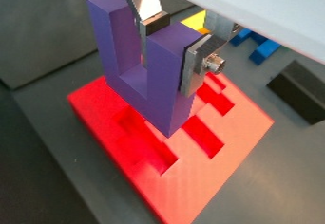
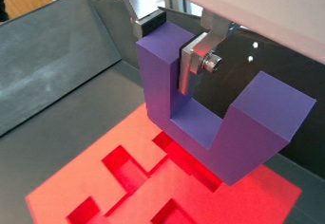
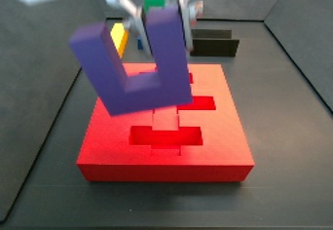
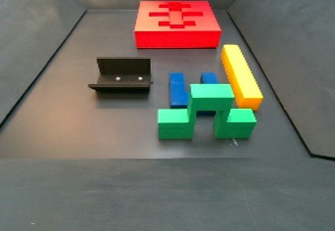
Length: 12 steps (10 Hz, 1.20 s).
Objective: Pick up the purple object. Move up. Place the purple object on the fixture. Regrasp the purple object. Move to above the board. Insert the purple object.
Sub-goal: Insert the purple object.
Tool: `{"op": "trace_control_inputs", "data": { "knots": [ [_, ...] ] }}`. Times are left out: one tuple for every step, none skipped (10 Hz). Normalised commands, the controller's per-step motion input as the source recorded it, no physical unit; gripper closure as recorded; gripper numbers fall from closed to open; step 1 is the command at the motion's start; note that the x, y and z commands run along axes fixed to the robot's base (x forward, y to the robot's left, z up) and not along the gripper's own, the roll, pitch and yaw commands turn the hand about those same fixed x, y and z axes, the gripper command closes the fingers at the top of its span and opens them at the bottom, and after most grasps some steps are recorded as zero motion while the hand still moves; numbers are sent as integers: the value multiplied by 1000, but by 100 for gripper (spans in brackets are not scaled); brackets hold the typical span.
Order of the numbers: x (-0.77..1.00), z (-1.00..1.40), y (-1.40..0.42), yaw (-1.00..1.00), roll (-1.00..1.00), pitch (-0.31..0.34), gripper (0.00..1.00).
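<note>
Dark grey flooring with low grey walls encloses the work area (image 4: 78, 117). At its far end in a side view lies the board (image 4: 178, 37), a flat red slab with darker cross-shaped recesses joined by a central bar.

The pincer (image 1: 172, 40) hangs above the board and is closed on the purple object (image 1: 143, 62). In both wrist views the silver finger plates clamp one prong: one finger (image 2: 200, 65) presses the prong's inner face inside the notch, its mate (image 1: 143, 2) sits against the opposite face. The second prong stands free, clear of the fingers.

The purple object (image 3: 134, 60) is airborne, tilted, its base lowest and its two prongs pointing upward. It hovers over the recessed part of the board (image 3: 166, 127) without touching it. Whether it sits exactly over one recess cannot be determined.

The fixture (image 4: 121, 75), a dark L-shaped bracket, stands on the floor well apart from the board, nearer the camera in that side view. It carries nothing.

Beside the fixture lies a cluster of loose pieces: a blue block (image 4: 179, 88), a green arch-shaped block in front of it, and a long yellow bar (image 4: 240, 74) along their outer side.
</note>
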Motion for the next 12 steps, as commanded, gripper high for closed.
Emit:
{"op": "trace_control_inputs", "data": {
  "knots": [
    [434, -466, -251, 177, 153, -11, 100],
    [660, -491, -203, 243, 196, 10, 100],
    [723, -443, -186, 263, 250, 50, 100],
    [646, -377, -194, 243, 287, 59, 100],
    [580, -291, -217, 183, 351, 83, 100],
    [523, -246, -263, 46, 391, 91, 100],
    [503, -197, -271, 0, 399, 87, 100],
    [494, -177, -200, 0, 417, 103, 100],
    [434, -157, -69, -51, 440, 140, 100],
    [269, -109, 0, -291, 367, 189, 100],
    [203, -23, 0, -297, 280, 200, 100],
    [71, -23, 0, -206, 136, 103, 100]
  ]
}}
